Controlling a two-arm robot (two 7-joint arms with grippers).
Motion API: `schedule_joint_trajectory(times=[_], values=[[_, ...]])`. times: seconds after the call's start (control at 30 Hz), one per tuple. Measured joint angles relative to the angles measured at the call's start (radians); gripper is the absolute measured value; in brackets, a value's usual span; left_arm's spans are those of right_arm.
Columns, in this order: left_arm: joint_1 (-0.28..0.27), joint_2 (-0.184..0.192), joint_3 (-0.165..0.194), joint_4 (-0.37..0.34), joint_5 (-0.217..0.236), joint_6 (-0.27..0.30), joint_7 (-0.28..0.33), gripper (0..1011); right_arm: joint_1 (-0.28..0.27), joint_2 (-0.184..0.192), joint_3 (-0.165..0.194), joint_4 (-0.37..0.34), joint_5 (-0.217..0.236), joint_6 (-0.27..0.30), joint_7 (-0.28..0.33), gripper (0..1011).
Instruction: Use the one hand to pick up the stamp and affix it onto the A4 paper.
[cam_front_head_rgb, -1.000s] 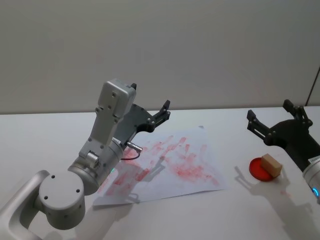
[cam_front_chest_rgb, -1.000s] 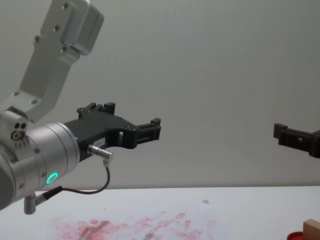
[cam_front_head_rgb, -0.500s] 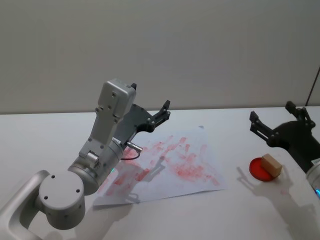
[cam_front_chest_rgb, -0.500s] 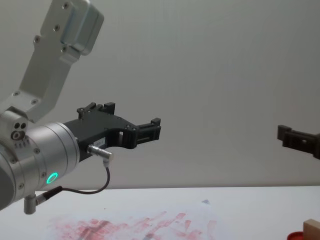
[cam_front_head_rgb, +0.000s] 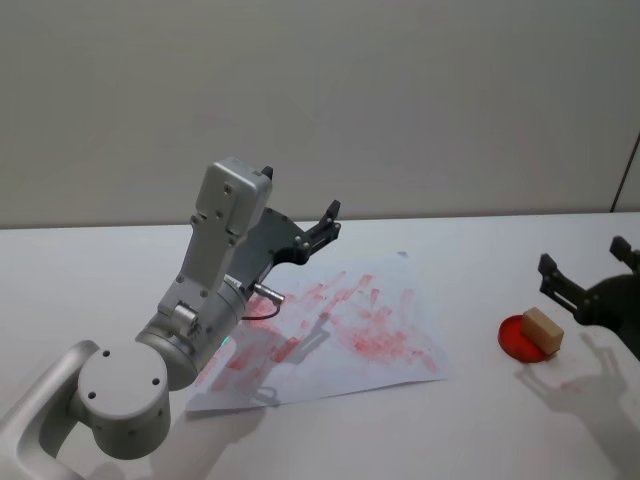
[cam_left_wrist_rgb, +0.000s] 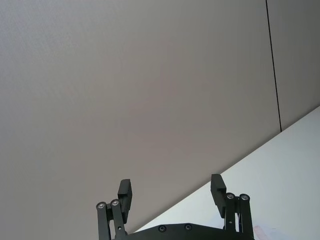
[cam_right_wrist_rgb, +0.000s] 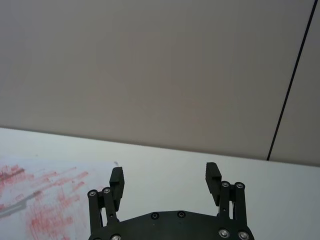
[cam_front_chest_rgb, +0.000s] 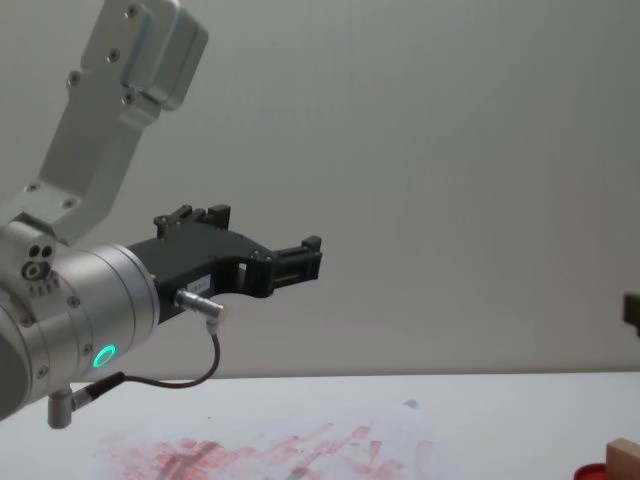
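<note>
The stamp (cam_front_head_rgb: 542, 330), a small light wooden block, rests on a flat round red ink pad (cam_front_head_rgb: 512, 336) at the table's right; the chest view catches its corner (cam_front_chest_rgb: 626, 455). The A4 paper (cam_front_head_rgb: 385, 325), smeared with red marks, lies at mid-table and also appears in the chest view (cam_front_chest_rgb: 290, 450) and the right wrist view (cam_right_wrist_rgb: 40, 215). My right gripper (cam_front_head_rgb: 582, 260) hovers open and empty just right of the stamp, near the view's edge; its fingers stand wide apart in the right wrist view (cam_right_wrist_rgb: 165, 176). My left gripper (cam_front_head_rgb: 325, 222) is held open in the air over the paper's far left.
The white table (cam_front_head_rgb: 470, 430) runs back to a plain grey wall. My left arm's large grey links (cam_front_head_rgb: 190, 320) stand over the paper's left part. The chest view has the left gripper (cam_front_chest_rgb: 300, 258) high above the sheet.
My right gripper has drawn back to the right, off from beside the stamp toward the view's edge. The left arm, stamp and paper have not moved.
</note>
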Motion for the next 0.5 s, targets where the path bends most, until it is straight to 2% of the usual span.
schedule_joint_trajectory(times=[0.23, 0.5], values=[[0.000, 0.000, 0.000, 0.000, 0.000, 0.000, 0.000, 1001, -0.018, 0.024, 0.015, 0.001, 0.024, 0.056, 0.004, 1001], [0.000, 0.000, 0.000, 0.000, 0.000, 0.000, 0.000, 1001, 0.004, 0.032, 0.016, 0.041, 0.029, 0.141, 0.052, 1001]])
